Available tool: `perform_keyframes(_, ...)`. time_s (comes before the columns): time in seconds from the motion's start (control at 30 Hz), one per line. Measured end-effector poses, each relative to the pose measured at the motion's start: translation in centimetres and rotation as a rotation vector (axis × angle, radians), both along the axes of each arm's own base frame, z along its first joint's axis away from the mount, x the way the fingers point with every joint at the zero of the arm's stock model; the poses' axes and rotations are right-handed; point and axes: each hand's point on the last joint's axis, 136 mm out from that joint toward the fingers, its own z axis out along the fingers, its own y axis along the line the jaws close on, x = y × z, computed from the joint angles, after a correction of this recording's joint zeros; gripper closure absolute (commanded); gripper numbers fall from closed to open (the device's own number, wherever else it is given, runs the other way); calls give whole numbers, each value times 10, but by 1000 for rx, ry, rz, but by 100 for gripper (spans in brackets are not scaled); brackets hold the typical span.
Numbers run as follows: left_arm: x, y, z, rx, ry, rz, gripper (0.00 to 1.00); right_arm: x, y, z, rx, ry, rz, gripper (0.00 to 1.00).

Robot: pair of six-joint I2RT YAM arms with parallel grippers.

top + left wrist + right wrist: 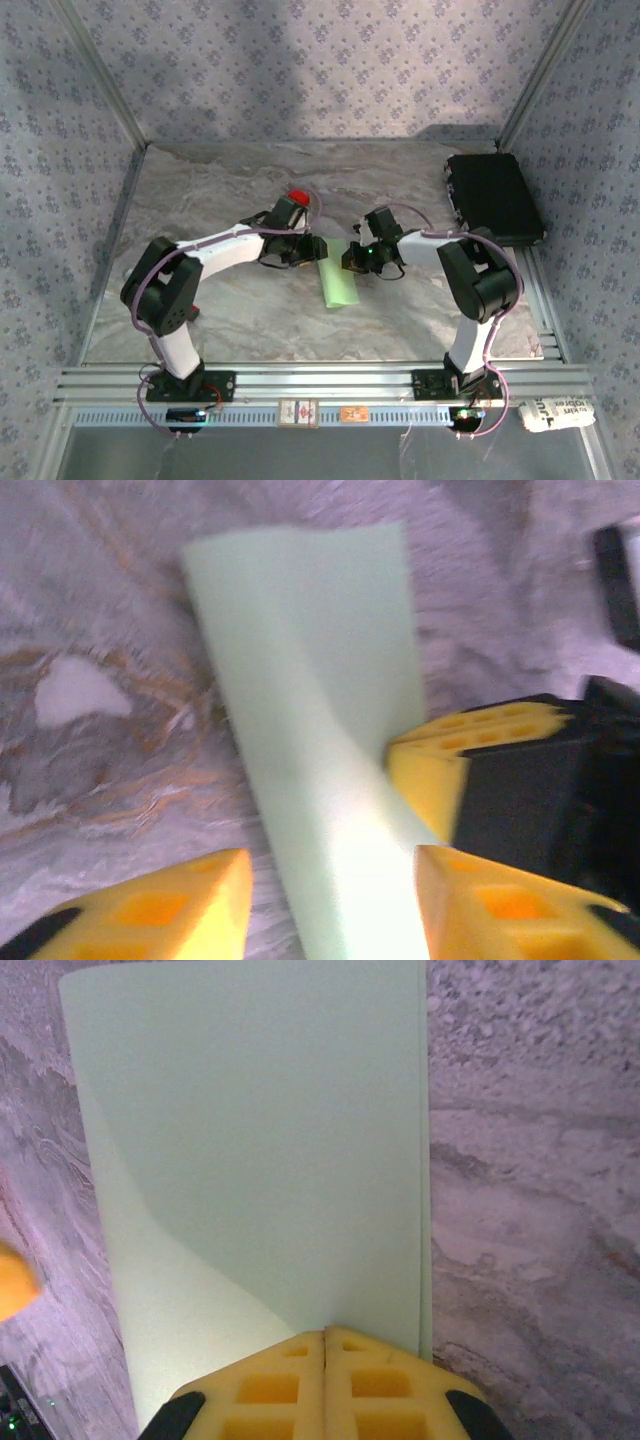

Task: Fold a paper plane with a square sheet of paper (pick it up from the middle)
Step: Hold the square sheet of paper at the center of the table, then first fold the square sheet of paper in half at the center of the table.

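The square sheet of paper (337, 284) lies on the worktop (220, 190) between the two arms. It is folded into a long strip, and one layer curves up. The left gripper (330, 860) is partly open and stands astride the strip, with its fingers not pressing it. The right gripper (325, 1345) is fully closed, with its tips at the strip's long edge; I cannot tell whether a layer is nipped there. The paper is, I think, very light and limp, easy to crumple and likely to slide on the smooth top. A gentle pinch on an edge, near the middle of its length, seems best.
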Motion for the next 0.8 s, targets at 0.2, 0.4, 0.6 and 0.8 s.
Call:
perform_keyframes(0.2,-3,-23,13,-192,33,-24,100,0,0,0,10,6,6,100)
perform_keyframes(0.4,-10,-37,-2,-292,123,-37,100,0,0,0,11,6,6,100)
perform_keyframes(0.6,-15,-36,-19,-281,167,-36,100,0,0,0,11,6,6,100)
perform_keyframes(0.8,-23,-27,-40,-234,190,-30,100,0,0,-1,11,6,6,100)
